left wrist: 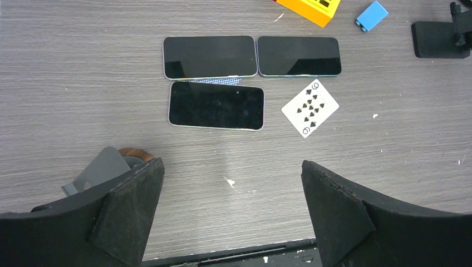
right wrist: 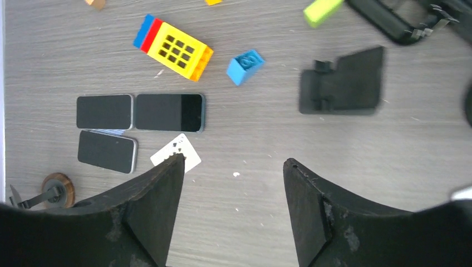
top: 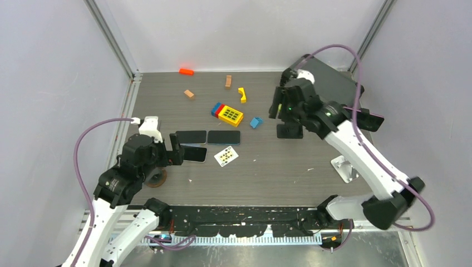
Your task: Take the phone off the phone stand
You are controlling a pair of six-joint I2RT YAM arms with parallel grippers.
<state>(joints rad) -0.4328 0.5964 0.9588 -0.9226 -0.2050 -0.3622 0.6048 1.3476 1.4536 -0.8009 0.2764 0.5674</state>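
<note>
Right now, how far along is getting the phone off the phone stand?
Not done yet: a phone still sits on another stand at the far right, by the black case; three phones lie flat on the table, and the black stand and the small round-based stand both hold nothing. In hand: nothing; the left gripper and right gripper are open and empty. Left: gripping the phone at the far right, taking it off its stand and putting it down.

The bench (left wrist: 389, 167) is matt grey with a wood-grain pattern, flecked with small white chips. The three phones (left wrist: 216, 105) show glossy black glass with thin, smooth, pale rims. The playing card (left wrist: 310, 108) is smooth white card. The phone stand (right wrist: 342, 81) looks like matt black plastic, and the yellow brick (right wrist: 177, 51) is shiny plastic. The left end effector (left wrist: 231, 169) is matt black, rough-faced and scuffed pale at its edges.
</note>
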